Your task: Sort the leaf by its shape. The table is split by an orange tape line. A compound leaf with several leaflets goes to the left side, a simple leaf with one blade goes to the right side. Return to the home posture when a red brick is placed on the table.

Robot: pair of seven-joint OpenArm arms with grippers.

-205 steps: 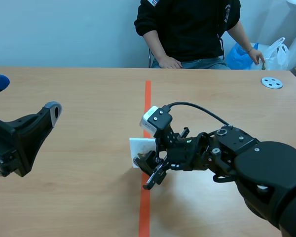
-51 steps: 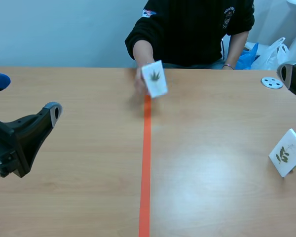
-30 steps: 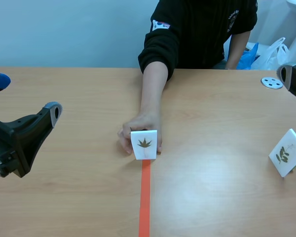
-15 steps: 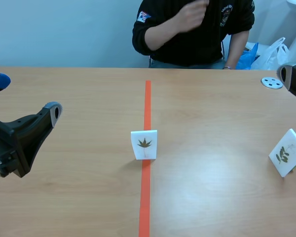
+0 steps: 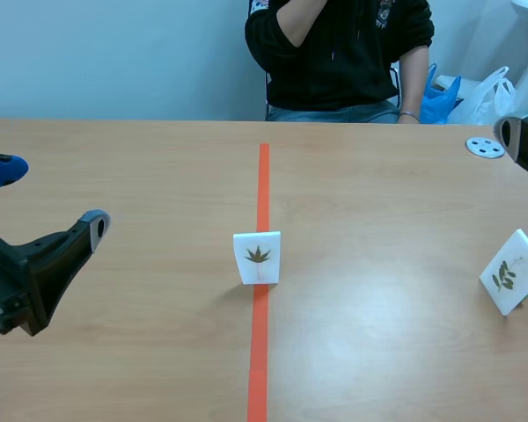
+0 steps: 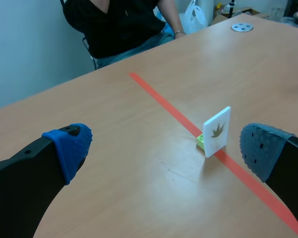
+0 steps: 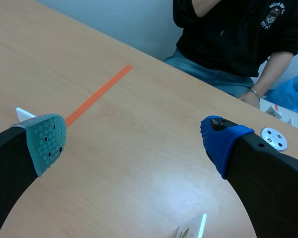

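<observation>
A white upright card with a fan-shaped leaf point(image 5: 257, 257) stands on the orange tape line point(image 5: 263, 176), unsorted; another white leaf card point(image 5: 511, 271) stands on the bench's point(image 5: 378, 176) right side. Both our left pincer point(image 5: 48, 195) and right pincer point(image 7: 133, 141) gape wide, empty, so we judge its pick and placing lie ahead.

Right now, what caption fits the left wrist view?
Open left claw faces a white leaf card standing on the orange tape line.

Leaf card point(image 5: 257, 257) upright on the orange tape line point(image 5: 262, 176), mid-table: the one obstacle in the centre. Open tabletop point(image 5: 158, 290) runs from the left gripper point(image 5: 48, 193) to it. Second card point(image 5: 511, 271) leans near the right edge, well apart. White disc point(image 5: 485, 147) at far right. Person point(image 5: 339, 53) beyond the far edge.
</observation>
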